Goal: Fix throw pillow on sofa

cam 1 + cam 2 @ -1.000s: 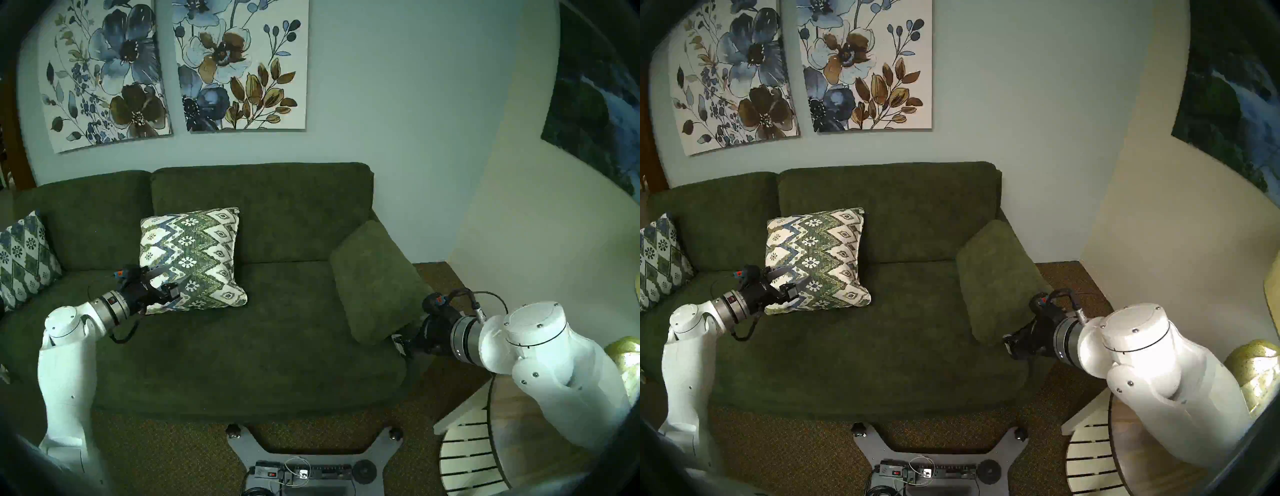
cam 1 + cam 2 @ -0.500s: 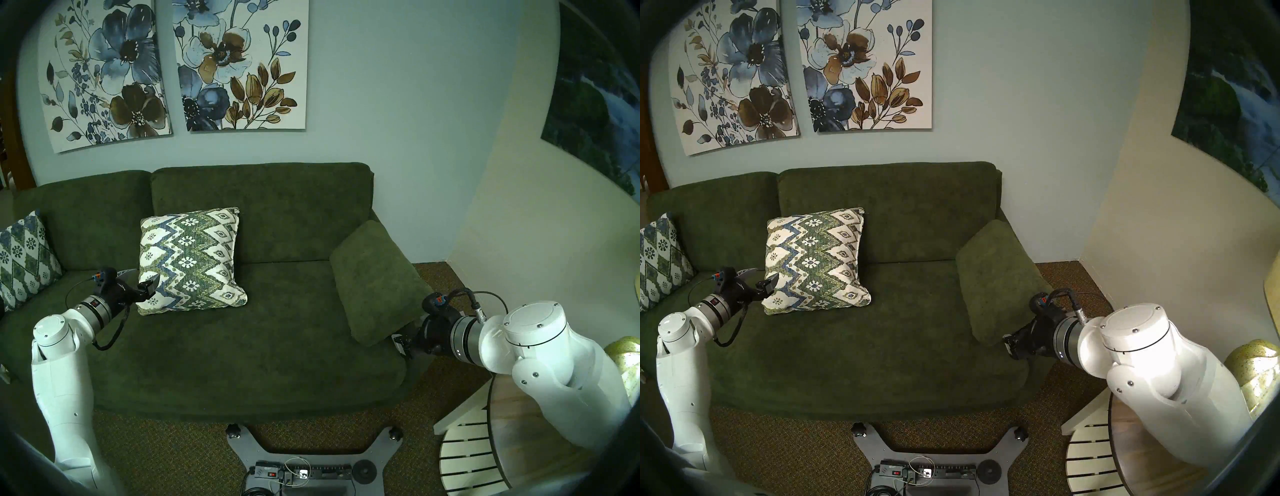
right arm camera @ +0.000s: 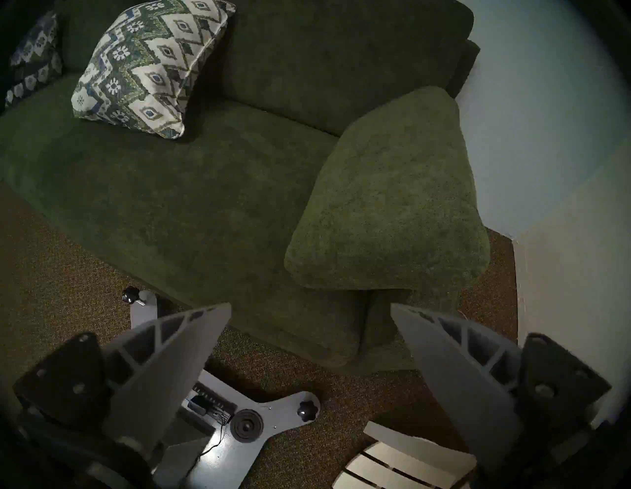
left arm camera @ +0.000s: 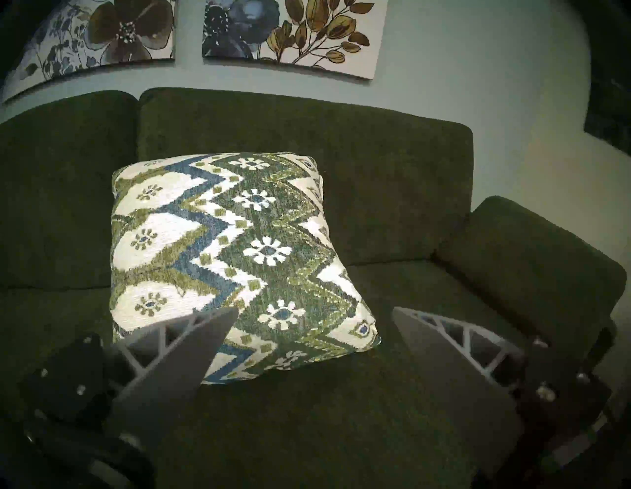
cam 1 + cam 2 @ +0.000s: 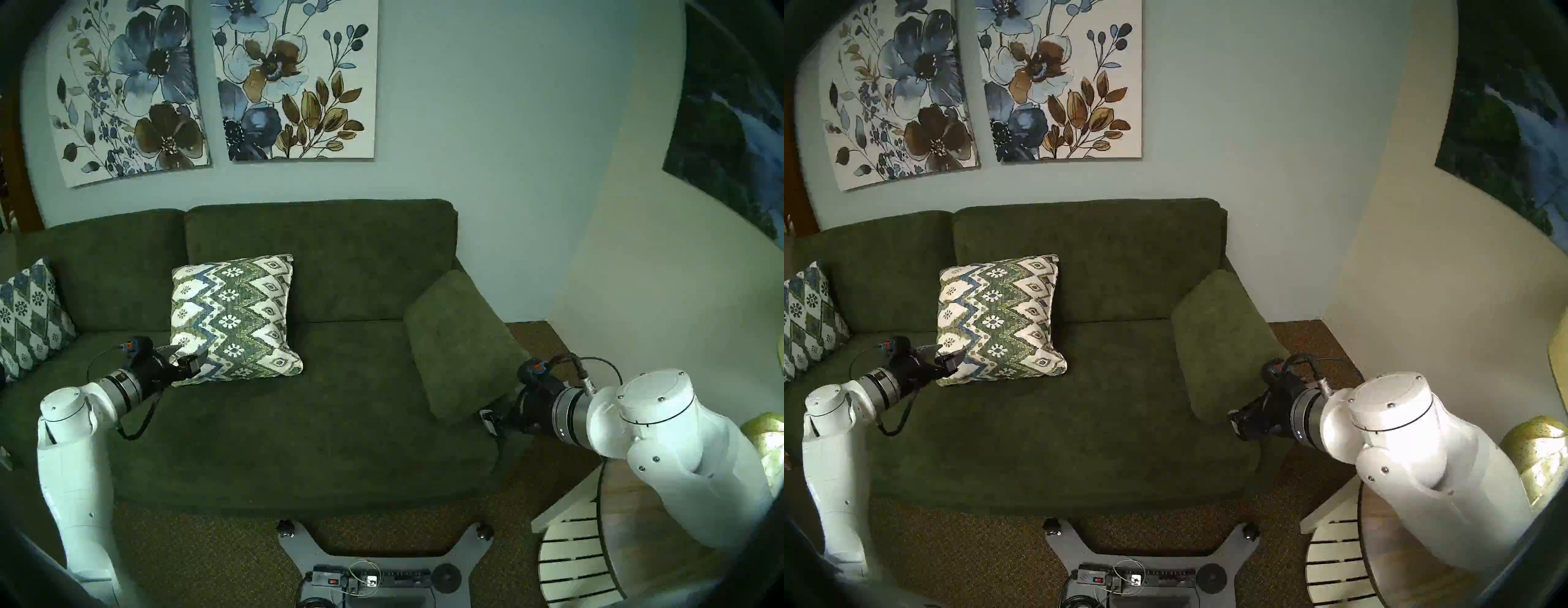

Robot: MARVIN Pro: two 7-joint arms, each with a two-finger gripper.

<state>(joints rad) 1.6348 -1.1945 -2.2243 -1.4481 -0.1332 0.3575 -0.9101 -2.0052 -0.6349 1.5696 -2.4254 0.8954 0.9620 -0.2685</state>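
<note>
floral canvases [image 5: 212,85] on wall | lattice pillow [image 5: 29,314] far left | green cushion [image 5: 462,344] right | slatted table [image 5: 572,552]

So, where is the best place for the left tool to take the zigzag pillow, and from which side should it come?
Probably the lower left corner of the square cream throw pillow with green-and-blue zigzag bands. It leans against the dark green plush sofa backrest, so that corner points freely toward the open left tool. Come from the pillow's left, low over the seat, pinching the thin seam edge rather than the plump middle.

Pale blue-grey wall [image 5: 488,127], two floral canvases [image 5: 292,80], brown speckled carpet [image 5: 212,547], white slatted side table [image 5: 568,560], dim light.
</note>
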